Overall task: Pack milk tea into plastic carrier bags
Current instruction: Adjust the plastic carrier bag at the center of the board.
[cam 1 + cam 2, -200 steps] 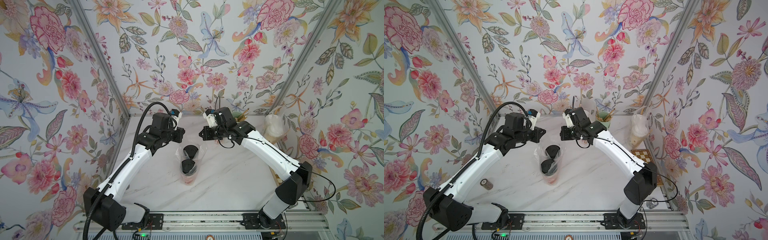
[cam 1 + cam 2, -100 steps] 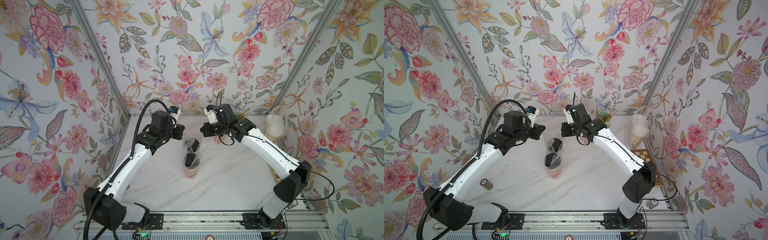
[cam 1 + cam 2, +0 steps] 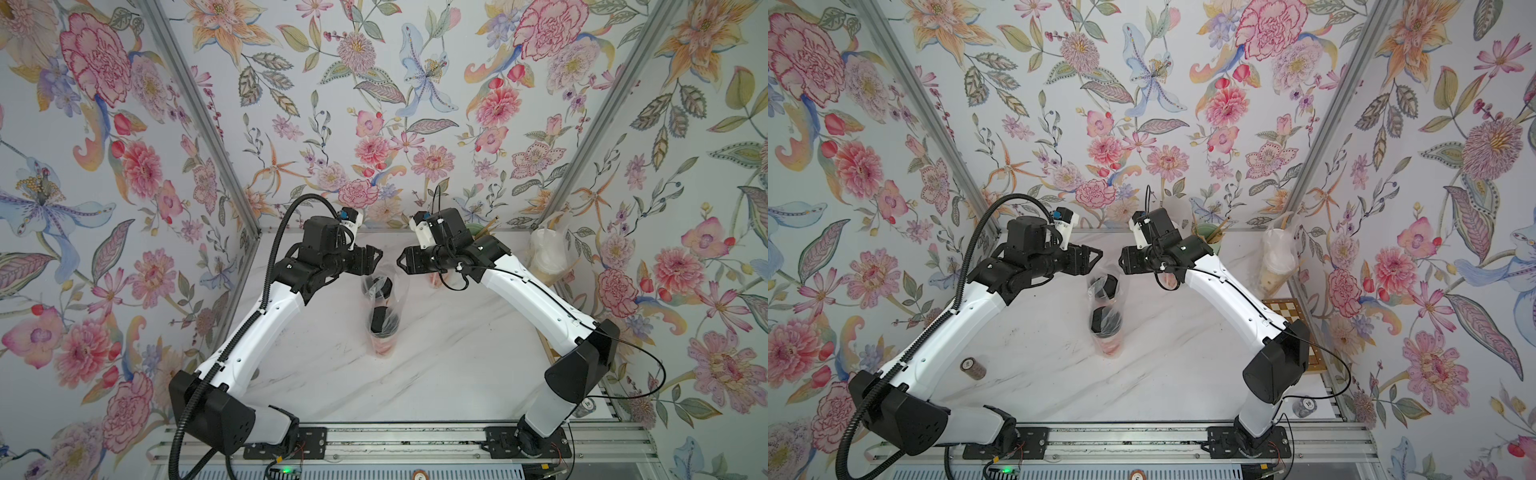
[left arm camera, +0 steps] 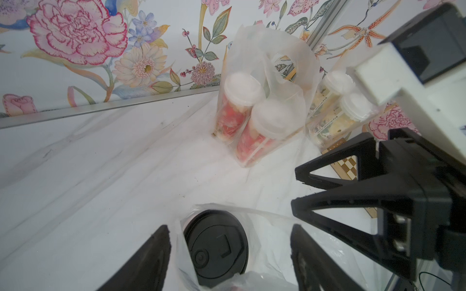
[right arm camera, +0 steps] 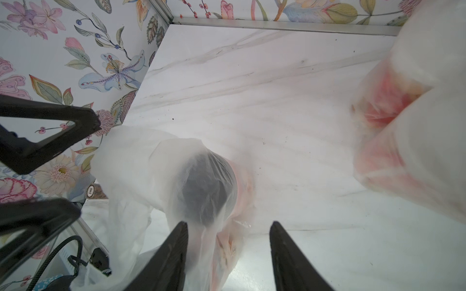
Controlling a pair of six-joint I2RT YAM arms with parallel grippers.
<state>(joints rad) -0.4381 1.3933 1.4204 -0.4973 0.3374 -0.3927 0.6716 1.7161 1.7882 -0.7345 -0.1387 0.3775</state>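
Black left gripper (image 4: 228, 226): jaws spread wide, clamping nothing; its fingers stand either side of the open mouth of the centre bag (image 4: 267, 241), over a black lid (image 4: 216, 247).
Right gripper (image 5: 228, 223): jaws also apart and empty; loose bag film hangs just beside one finger.
Gripper pair: tips face each other above the bag's far end, apart, in both top views.
Centre bag (image 3: 382, 307): upright mid-table, two red-orange black-lidded cups (image 3: 384, 322) inside, one behind the other.
Second bag (image 4: 264, 100): near the back wall, two red-orange white-lidded cups (image 4: 242, 93) inside, loop handles up.
Third bag (image 4: 335, 118): just beside it, toward the right corner, two clear cups (image 4: 355, 105) of beige drink inside.
Marble table (image 3: 436, 365): bears all three bags.
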